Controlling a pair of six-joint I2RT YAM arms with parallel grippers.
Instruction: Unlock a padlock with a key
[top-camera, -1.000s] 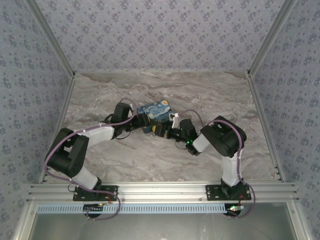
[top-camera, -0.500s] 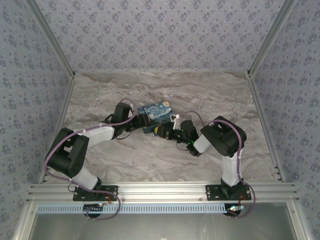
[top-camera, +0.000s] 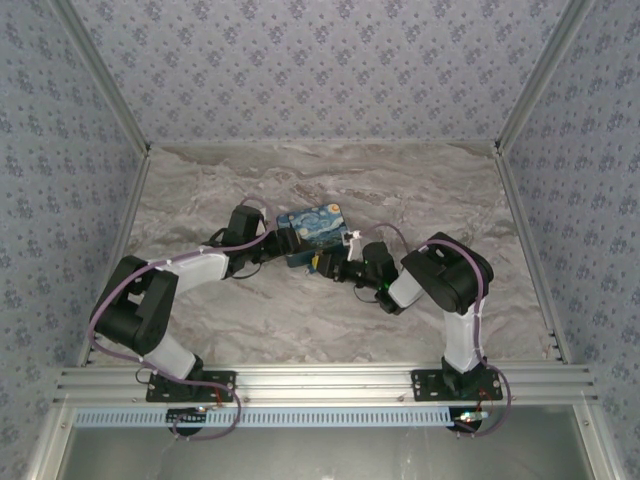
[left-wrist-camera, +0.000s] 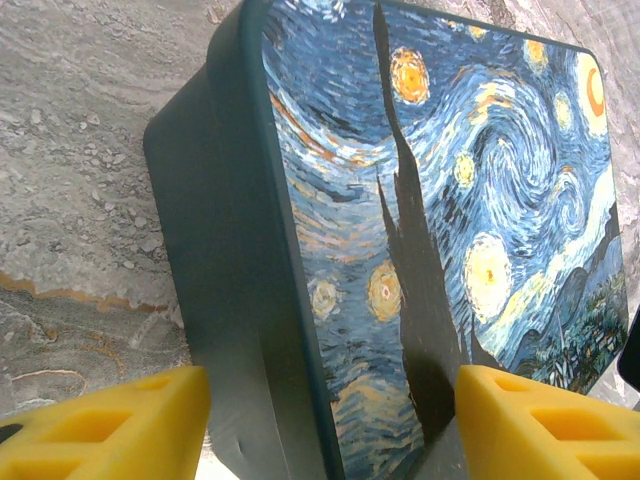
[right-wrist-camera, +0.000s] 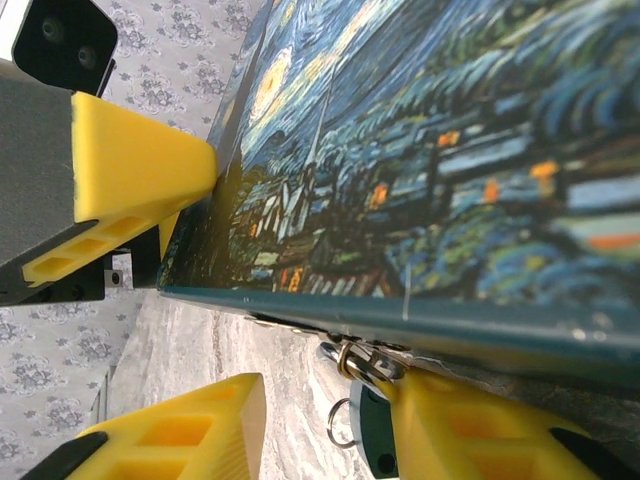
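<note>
The blue-and-yellow starry-print box (left-wrist-camera: 450, 200) stands tilted on the marble table (top-camera: 420, 190). My left gripper (left-wrist-camera: 333, 410) is shut on the box's end, with one yellow finger (right-wrist-camera: 140, 165) pressed on the printed lid. The padlock (right-wrist-camera: 376, 440), with a small teal body and a silvery shackle (right-wrist-camera: 352, 362), hangs from the hasp on the box's lower edge. A thin wire ring (right-wrist-camera: 338, 424) dangles beside it. I cannot make out the key. My right gripper (right-wrist-camera: 325, 405) is open around the padlock, its right finger (right-wrist-camera: 470, 430) touching the lock body.
In the top view both grippers meet at the box (top-camera: 315, 225), the left gripper (top-camera: 287, 240) on its left end and the right gripper (top-camera: 328, 264) at its near edge. Patterned walls and metal rails enclose the table. Bare marble lies all round.
The right gripper has crept slightly to the right. The left arm and the box have barely moved.
</note>
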